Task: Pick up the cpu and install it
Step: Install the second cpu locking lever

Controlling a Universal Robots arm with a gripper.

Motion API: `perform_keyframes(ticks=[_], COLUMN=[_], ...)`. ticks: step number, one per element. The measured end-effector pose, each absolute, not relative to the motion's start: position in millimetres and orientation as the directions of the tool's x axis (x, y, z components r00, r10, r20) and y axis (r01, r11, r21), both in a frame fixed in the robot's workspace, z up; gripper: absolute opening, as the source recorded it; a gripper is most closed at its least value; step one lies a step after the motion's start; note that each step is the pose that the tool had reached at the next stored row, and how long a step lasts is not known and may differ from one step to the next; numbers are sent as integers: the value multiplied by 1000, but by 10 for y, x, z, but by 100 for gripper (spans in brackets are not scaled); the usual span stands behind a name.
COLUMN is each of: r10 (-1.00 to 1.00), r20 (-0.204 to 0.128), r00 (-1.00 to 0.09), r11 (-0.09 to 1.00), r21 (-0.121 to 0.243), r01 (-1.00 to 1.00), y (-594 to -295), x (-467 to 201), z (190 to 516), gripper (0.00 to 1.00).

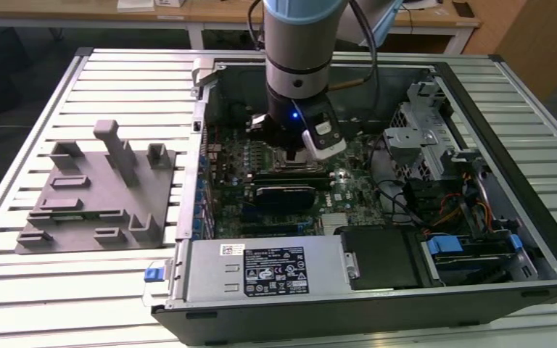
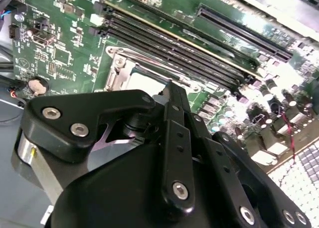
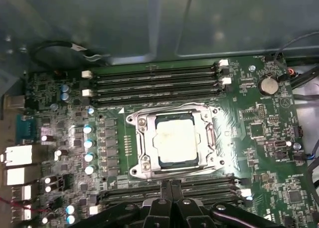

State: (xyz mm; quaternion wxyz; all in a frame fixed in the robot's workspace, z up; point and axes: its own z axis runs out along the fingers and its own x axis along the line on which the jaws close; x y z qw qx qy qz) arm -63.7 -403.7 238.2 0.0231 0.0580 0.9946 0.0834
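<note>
In the first wrist view we see the cpu (image 3: 174, 139) lying flat inside the square metal socket frame (image 3: 173, 138) on the green motherboard (image 3: 259, 118), its pale silver-grey top facing up and apparently level with the frame's opening, so it looks already seated, though whether it has dropped fully home we cannot tell from here. The gripper (image 3: 170, 185) hangs just beside the socket, near the frame's edge, with its two black fingers pressed together and nothing between them. In the second wrist view the gripper (image 2: 169, 88) reaches toward the same frame, and its dark linkage hides most of the chip. We judge the cpu to be light, thin and rigid, with a smooth metal lid that would slip under a loose hold; its underside is likely delicate, so the sensible purchase is on two opposite edges, held level and never forced. The long memory slots (image 3: 159, 81) run on both sides of the socket, leaving little room to come at it from the side. In the exterior view the arm (image 1: 303, 65) stands inside the open computer case (image 1: 510, 109), which rests on a ribbed metal table (image 1: 85, 290); a grey fixture (image 1: 99, 192) sits beside the case on the exterior view's left.
</note>
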Motion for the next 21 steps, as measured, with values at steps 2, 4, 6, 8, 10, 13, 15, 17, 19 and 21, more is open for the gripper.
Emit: perform_keyframes(ticks=[2, 4, 6, 8, 10, 13, 15, 17, 19, 21], r10=[119, 119, 119, 118, 118, 118, 118, 118, 118, 117], r20=[-37, -38, -39, -39, -40, -41, -41, -42, -42, -42], r00=[-992, -992, -992, -992, -992, -992, -992, -992, -992, -992], r11=[981, 982, 983, 983, 984, 985, 986, 986, 987, 987], r21=[159, 152, 148, 144, 139, 133, 127, 122, 117, 116], r01=[112, 112, 112, 112, 112, 112, 112, 112, 112, 112], y=[-3997, -3944, -3889, -3834, -3784, -3725, -3691, -3663, -3643, -3640], x=[-617, -593, -570, -545, -519, -477, -449, -425, -415, -414], z=[2381, 2378, 2376, 2372, 2370, 2365, 2363, 2361, 2361, 2361], gripper=[11, 11, 11, 11, 11, 11, 11, 11, 11, 11])
